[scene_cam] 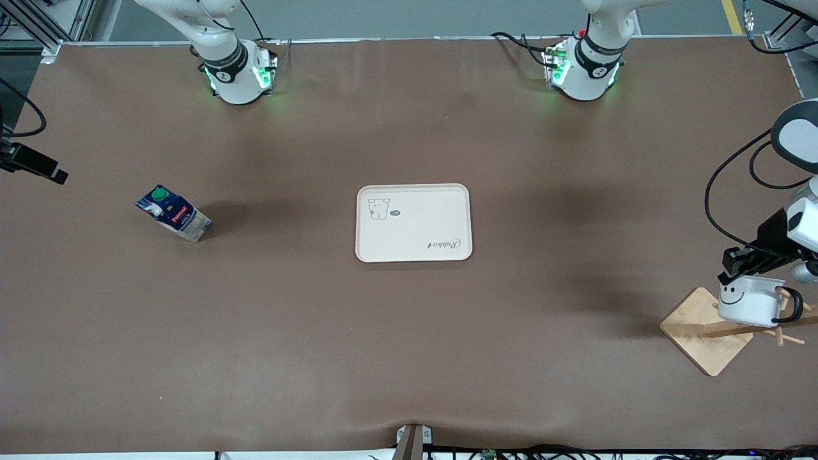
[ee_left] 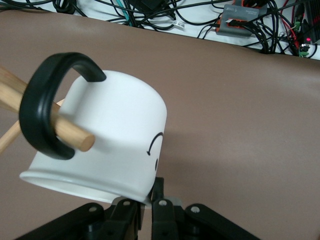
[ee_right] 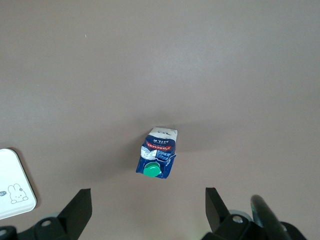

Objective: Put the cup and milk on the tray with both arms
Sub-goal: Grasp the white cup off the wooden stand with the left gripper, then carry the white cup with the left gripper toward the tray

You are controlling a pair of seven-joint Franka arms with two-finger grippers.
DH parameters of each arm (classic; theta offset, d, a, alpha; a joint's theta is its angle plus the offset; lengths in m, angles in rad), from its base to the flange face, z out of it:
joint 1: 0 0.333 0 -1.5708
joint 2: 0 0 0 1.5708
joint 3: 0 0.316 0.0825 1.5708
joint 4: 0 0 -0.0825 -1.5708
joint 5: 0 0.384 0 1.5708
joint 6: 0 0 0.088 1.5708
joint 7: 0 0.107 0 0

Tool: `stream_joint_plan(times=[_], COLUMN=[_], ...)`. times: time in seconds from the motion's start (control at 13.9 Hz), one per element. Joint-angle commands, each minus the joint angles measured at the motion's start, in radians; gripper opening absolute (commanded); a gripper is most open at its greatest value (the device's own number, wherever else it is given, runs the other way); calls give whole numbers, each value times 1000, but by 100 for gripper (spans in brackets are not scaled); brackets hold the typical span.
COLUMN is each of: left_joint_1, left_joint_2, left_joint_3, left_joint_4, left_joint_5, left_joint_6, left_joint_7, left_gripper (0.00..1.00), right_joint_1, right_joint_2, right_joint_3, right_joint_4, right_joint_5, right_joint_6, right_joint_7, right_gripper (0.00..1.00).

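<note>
Your brown table (scene_cam: 319,358) carries, at its middle, the cream rectangular tray with rounded corners and a rabbit drawing (scene_cam: 414,237), bare so far, so both placements look outstanding. At the left arm's end stands a square wooden rack base with dowel pegs (scene_cam: 693,335); the small white mug with black handle and smiley face (scene_cam: 748,303) hangs there, one peg threaded through its handle. Your left gripper (scene_cam: 748,263) is clenched on the mug's rim, one finger (ee_left: 162,215) inside the lip and the other outside. The mug is likely rigid, glossy and slippery, so keep that rim pinch firm and slide the handle off along the peg before lifting. The small dark-blue carton with green cap and red band (scene_cam: 173,215) stands upright toward the right arm's end, well apart from the tray. Your right gripper (ee_right: 145,212) hangs over it, fingers spread wide with the carton between and below them. The carton probably dents easily; take it across its flat sides, below the cap.
</note>
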Motion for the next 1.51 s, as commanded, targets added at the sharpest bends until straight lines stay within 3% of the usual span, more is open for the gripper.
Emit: stream_joint_plan(times=[0.0,0.65,1.15,1.44], left_joint_1=[2,2,2,2], left_joint_2=[-6,-29,-37,-38], left_joint_3=[-4,-30,-96,-156], left_joint_4=[41,58,58,58], left_joint_5=[0,29,29,27], left_joint_6=[-65,-174,-234,-274], left_joint_7=[23,-40,-161,-333], left_gripper=[0,0,0,0], right_joint_1=[-14,-12,-12,-5], right_joint_2=[19,19,19,19], right_joint_3=[4,4,4,4], right_joint_4=[19,19,19,20], right_joint_5=[2,2,2,2], right_joint_6=[-8,-13,-13,-2], right_joint_7=[12,14,14,12], right_gripper=[100,100,100,100])
